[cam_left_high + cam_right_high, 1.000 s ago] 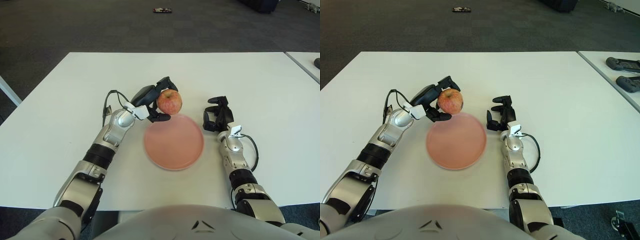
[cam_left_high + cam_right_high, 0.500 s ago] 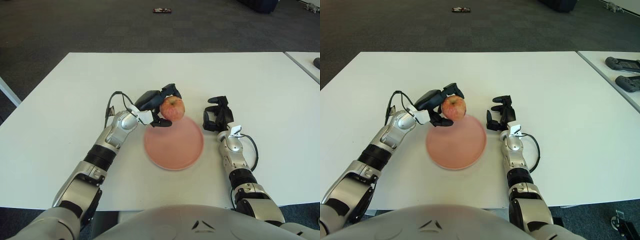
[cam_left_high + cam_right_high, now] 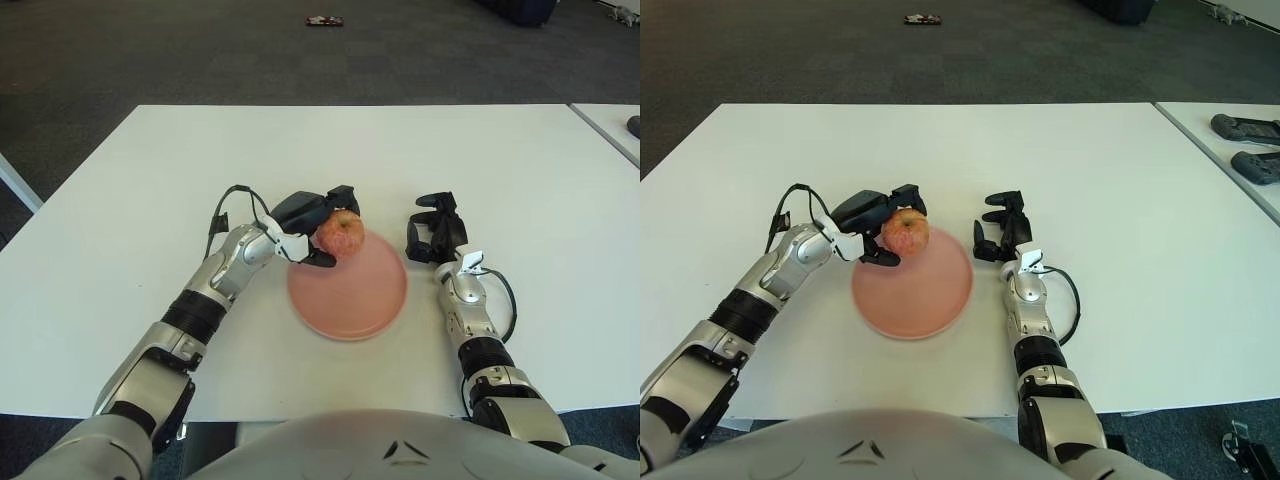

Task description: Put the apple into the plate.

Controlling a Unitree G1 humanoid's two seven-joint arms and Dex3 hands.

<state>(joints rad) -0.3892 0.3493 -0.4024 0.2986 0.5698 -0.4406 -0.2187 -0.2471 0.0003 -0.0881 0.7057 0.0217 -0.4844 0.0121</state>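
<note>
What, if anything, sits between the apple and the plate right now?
Nothing visible does. The left hand holds the apple over the far-left edge of the pink plate, whose surface is bare. The right hand shows beside the plate's right side, clear of the path.

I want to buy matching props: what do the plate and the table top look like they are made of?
The plate looks like matte plastic or melamine: flat salmon pink, no glare, thin rim. The table looks like white laminate, smooth and evenly lit; neither is certain. The left hand holds the apple over the plate's far edge.
</note>
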